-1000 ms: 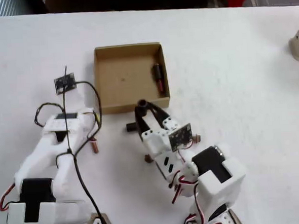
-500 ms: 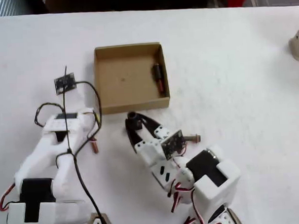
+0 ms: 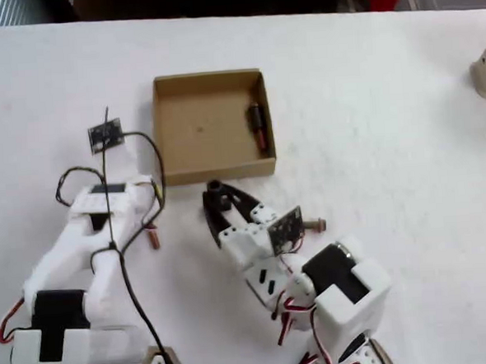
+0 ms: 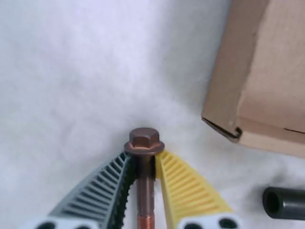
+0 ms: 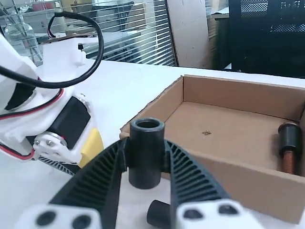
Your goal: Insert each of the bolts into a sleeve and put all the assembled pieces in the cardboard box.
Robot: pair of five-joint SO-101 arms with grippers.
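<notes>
Left gripper (image 4: 144,158) pinching one of two bolts (image 4: 144,142), right gripper (image 5: 147,153) pinching one of two sleeves (image 5: 147,133), one assembled piece (image 3: 258,125) in cardboard box (image 3: 213,172).

Cardboard box (image 3: 198,127) sits open, upper centre of the high view. One assembled piece (image 3: 258,125) lies along its right wall, copper shank poking out of its dark tube. Just below the box's front edge, a black sleeve (image 3: 217,197) stands upright, clamped in the right tool (image 5: 147,157). A second sleeve (image 5: 159,214) lies on the table close by. Left tool (image 4: 144,162) pinches a copper bolt (image 4: 144,181) by the shank, hex head out front. Second bolt (image 3: 312,225) lies flat, right of centre.
</notes>
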